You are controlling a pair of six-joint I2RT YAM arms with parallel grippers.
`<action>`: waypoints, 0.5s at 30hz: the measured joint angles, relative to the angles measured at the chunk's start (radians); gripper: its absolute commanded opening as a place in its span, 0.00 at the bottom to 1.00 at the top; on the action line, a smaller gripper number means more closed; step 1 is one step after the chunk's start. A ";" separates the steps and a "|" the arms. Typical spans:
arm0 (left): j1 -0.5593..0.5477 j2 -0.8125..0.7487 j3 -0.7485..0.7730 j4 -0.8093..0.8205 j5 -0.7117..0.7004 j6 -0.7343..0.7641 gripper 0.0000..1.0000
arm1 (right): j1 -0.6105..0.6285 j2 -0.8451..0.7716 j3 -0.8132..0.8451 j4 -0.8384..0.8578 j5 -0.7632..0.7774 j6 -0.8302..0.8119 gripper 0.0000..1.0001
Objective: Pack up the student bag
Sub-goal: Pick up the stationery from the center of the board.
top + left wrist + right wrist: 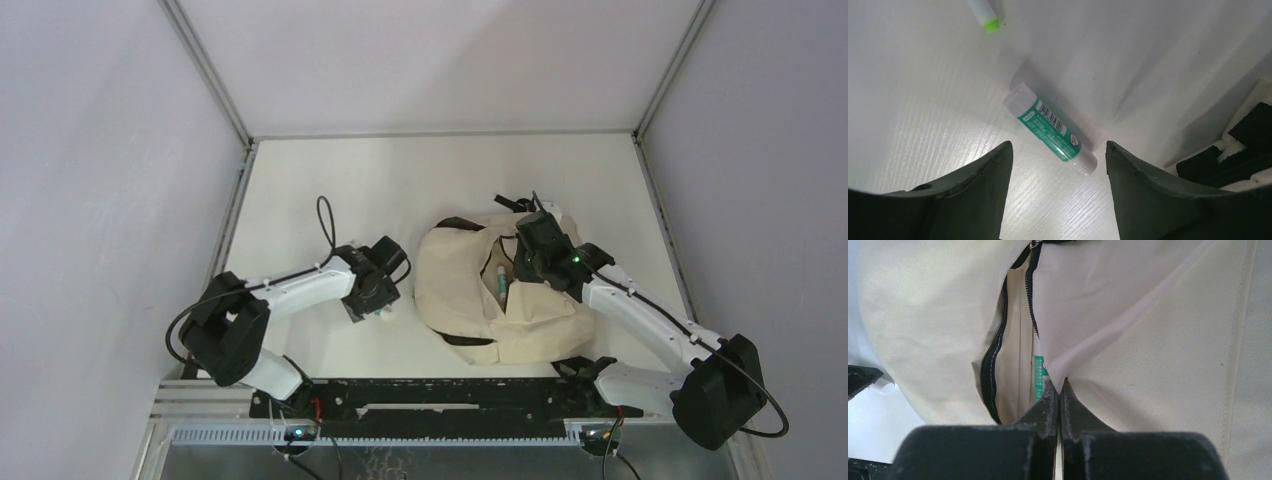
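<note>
The student bag [462,292], cream canvas with black zip trim, lies right of the table's middle with its zipped opening [993,355] gaping. My right gripper [1058,384] is shut on the fabric edge of that opening [520,262]. A green and white stick [1038,377] shows inside the bag [1158,335]. My left gripper [1058,150] hangs open just over the table, left of the bag [376,308]. A green and white glue stick [1049,128] lies flat on the table just ahead of its fingertips, touching neither.
A pen with a lime-green tip [984,12] lies farther out on the table. A black cable [325,220] loops above the left arm. Grey walls close the table [330,180] on three sides.
</note>
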State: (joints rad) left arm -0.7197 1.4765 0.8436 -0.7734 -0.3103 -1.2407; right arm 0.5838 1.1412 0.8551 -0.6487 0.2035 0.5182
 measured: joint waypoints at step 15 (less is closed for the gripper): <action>0.016 0.090 0.022 0.031 0.027 0.019 0.17 | 0.000 0.000 0.000 -0.001 0.003 0.000 0.00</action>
State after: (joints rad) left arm -0.7036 1.5669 0.8658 -0.7422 -0.2832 -1.2213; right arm 0.5838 1.1412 0.8551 -0.6498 0.2070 0.5179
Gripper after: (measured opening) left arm 0.291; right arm 0.009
